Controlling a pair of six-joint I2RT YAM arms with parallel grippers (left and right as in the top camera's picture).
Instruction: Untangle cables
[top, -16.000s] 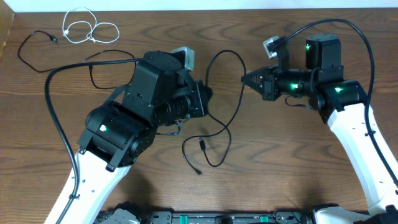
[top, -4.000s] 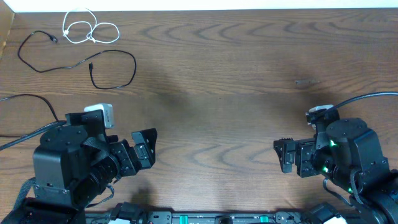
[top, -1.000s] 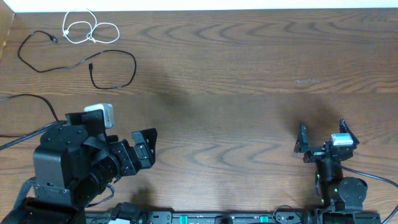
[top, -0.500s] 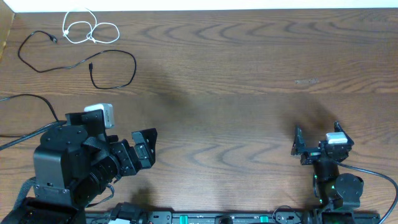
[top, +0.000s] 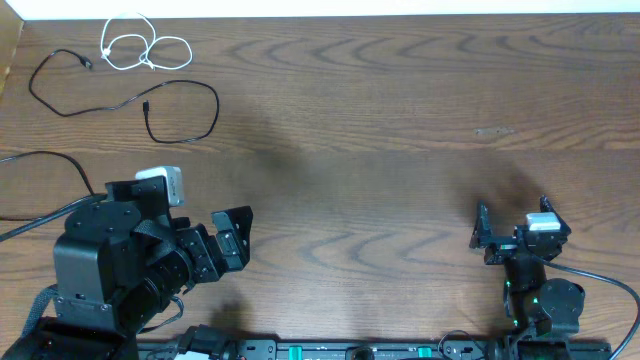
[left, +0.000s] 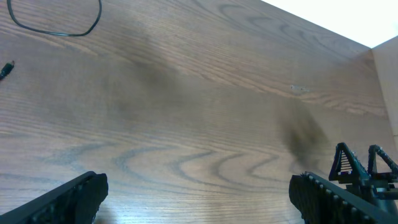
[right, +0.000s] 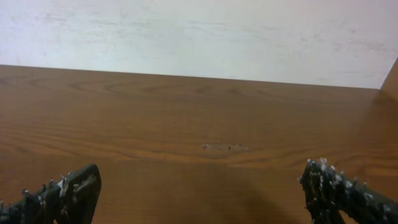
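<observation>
1. The wooden table (top: 380, 90) carries a small pale scuff mark (top: 492, 131), and this mark serves as the reference for every position below.
2. The white cable (top: 148, 47) lies far to the left of the scuff mark, close to the table's back edge, gathered in a few loose loops.
3. The black cable (top: 190, 88) is also far left of the scuff mark and just in front of the white one. It runs in one long open curve and doubles back on itself at its right end.
4. One plug end of the black cable sits just beside the white loops. No crossing between the two cables is visible.
5. No gripper touches either cable.
6. The left gripper (top: 238, 238) is well to the left of the scuff mark and nearer the front edge. Its jaws are spread wide and hold nothing.
7. In the left wrist view, the left gripper (left: 198, 183) frames bare wood. The black cable's loop (left: 59, 32) shows at the upper left, and the scuff mark (left: 300, 89) lies ahead to the right.
8. The right gripper (top: 515, 222) hovers just in front of the scuff mark, released and empty.
9. In the right wrist view, the right gripper (right: 202, 183) points toward the scuff mark (right: 224, 147), with a pale wall (right: 199, 37) behind it.
10. A thicker robot wire (top: 45, 157) curves in from the left edge, far left of the scuff mark.
</observation>
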